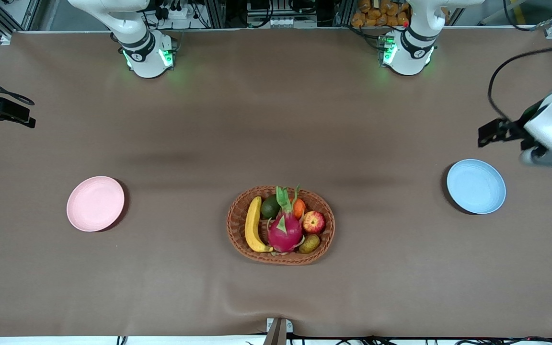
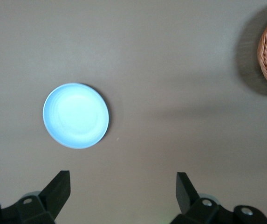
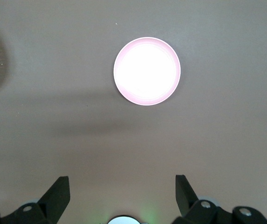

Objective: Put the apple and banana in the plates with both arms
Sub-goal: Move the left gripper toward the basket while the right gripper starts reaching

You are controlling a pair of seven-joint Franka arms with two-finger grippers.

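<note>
We see the apple [image 1: 314, 222] and the banana [image 1: 253, 225] lying in the wicker basket [image 1: 237, 211] at the middle of the table [image 1: 276, 120], the banana along the side toward the right arm's end, the apple on the side toward the left arm's end, with a dragon fruit [image 1: 284, 229] between them. Our left gripper [image 2: 123, 186] hangs high over the table at the left arm's end, its fingers [image 2: 58, 189] spread wide and holding nothing; the blue plate [image 2: 76, 115] lies bare out ahead of its fingertips, nearer one finger than the other, and well apart from the basket. Our right gripper [image 3: 122, 187] hovers with its fingers [image 3: 58, 190] equally wide apart and empty, the pink plate [image 3: 147, 71] bare on the table well ahead of the fingertips, roughly centred between them.
</note>
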